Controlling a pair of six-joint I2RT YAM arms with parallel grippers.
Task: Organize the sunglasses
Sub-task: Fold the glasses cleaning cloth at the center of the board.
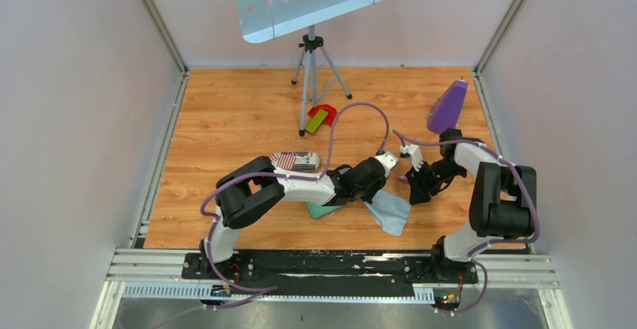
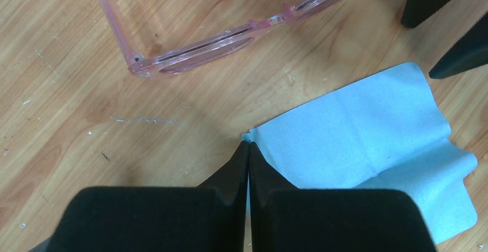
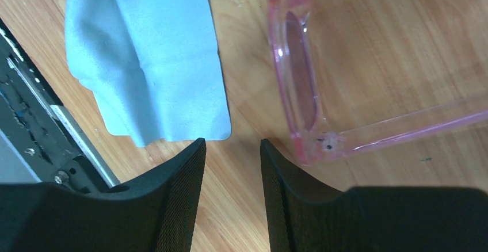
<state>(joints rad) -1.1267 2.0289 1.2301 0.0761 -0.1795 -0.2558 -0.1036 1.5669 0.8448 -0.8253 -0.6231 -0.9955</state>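
Observation:
The sunglasses (image 2: 230,39), pale pink and see-through, lie on the wooden table with their arms unfolded. In the right wrist view the sunglasses (image 3: 299,79) lie just beyond my right gripper (image 3: 233,148). It stands open over bare wood, with one fingertip beside the frame's hinge corner. My left gripper (image 2: 248,145) is shut on a corner of a light blue cloth (image 2: 357,142), and a sliver of blue shows between its fingers. From above, the left gripper (image 1: 366,198) and the right gripper (image 1: 415,190) sit close together at mid-table, with the cloth (image 1: 390,212) spread between them.
A grey oblong case (image 1: 294,161) with a flag print lies behind the left arm. A stiff, flat teal object (image 1: 323,210) pokes out under it. A red and green object (image 1: 319,116), a tripod stand (image 1: 309,66) and a purple object (image 1: 447,107) stand further back.

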